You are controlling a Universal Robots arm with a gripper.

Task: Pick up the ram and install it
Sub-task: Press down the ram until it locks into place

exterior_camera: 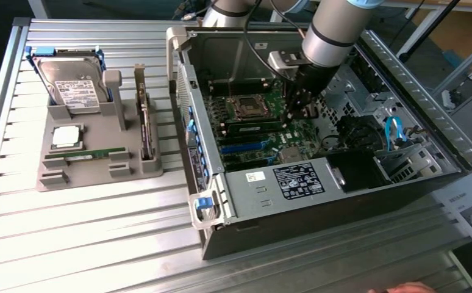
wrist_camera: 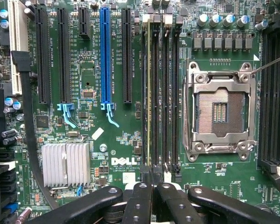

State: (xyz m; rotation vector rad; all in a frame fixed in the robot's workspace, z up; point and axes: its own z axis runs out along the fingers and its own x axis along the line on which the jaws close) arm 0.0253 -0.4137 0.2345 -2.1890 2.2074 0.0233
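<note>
A ram (wrist_camera: 149,93) stands on edge in one of the black memory slots of the motherboard, beside the open processor socket (wrist_camera: 219,112). In the exterior view this ram (exterior_camera: 252,127) is a thin green strip inside the open computer case (exterior_camera: 219,183). My gripper (wrist_camera: 152,183) is shut, its black fingertips (wrist_camera: 144,186) pressed together right over one end of that stick; whether they touch it I cannot tell. The gripper (exterior_camera: 294,113) hangs from the arm, reaching down into the case. Another green stick (exterior_camera: 85,154) lies on the grey fixture (exterior_camera: 97,177).
The fixture at the exterior view's left also holds a hard drive (exterior_camera: 69,85), a square silver chip (exterior_camera: 65,135) and an upright dark card (exterior_camera: 144,125). Case walls, cables and a black fan (exterior_camera: 358,131) surround the gripper. A hand (exterior_camera: 399,287) shows at the near edge.
</note>
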